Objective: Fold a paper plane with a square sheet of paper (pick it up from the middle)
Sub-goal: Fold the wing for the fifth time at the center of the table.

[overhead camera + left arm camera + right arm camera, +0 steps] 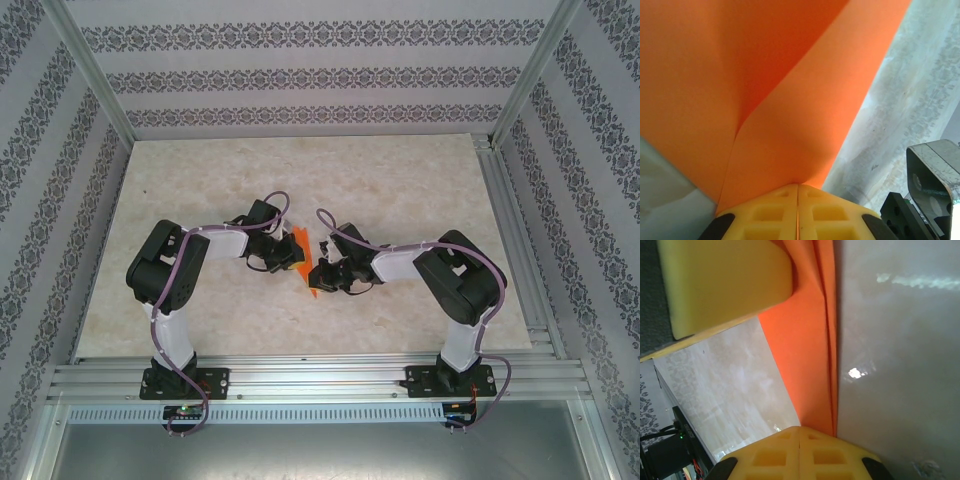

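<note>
At mid-table (400, 190), the folded paper (316, 280) has a gripper on both sides, left gripper (798, 186) opening on it from 9 o'clock and right gripper (800, 429) clamped on it from 3 o'clock, likely to hold its creased layers aligned for the next fold.

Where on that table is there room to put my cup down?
The far half of the table, up to the patterned back wall, is bare. So is the near strip between the left arm's base and right arm's base. The middle is crowded: left gripper and right gripper are both on the orange paper there.
</note>
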`<state>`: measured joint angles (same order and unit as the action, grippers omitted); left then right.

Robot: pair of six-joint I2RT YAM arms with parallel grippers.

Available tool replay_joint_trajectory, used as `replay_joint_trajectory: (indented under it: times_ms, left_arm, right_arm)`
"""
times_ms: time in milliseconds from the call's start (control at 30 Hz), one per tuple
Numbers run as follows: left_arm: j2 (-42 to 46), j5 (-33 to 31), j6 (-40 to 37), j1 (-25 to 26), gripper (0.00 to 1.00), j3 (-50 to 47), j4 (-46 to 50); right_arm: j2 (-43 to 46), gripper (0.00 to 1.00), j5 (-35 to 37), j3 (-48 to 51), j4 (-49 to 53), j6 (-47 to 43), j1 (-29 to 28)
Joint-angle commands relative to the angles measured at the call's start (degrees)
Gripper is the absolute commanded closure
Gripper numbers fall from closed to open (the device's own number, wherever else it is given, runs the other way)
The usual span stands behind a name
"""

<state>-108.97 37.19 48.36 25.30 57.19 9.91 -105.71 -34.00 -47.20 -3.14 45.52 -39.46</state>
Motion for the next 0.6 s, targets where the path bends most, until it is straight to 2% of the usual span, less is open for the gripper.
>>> replay_joint_trajectory:
  times_ms: [0, 200, 333, 567]
  left_arm:
    - [-0.4, 0.8, -1.5, 0.4, 0.88, 3.1, 1.3]
    - [-1.0, 2.8, -2.3, 0.4, 0.86, 4.6, -0.6]
    - [-2.2, 2.1, -3.5, 0.4, 0.87, 6.2, 1.3]
    - [-5.1, 2.8, -3.9, 0.1, 0.87, 6.7, -0.5]
  right_arm:
    - [-3.5, 0.95, 2.4, 2.6, 2.6, -0.2, -0.5]
    - [-4.1, 0.95, 2.5, 2.1, 2.8, -0.4, 0.0]
    - [-4.2, 0.95, 2.7, 2.0, 3.1, -0.5, 0.1]
    - [-4.2, 0.95, 3.0, 2.0, 3.9, -0.7, 0.1]
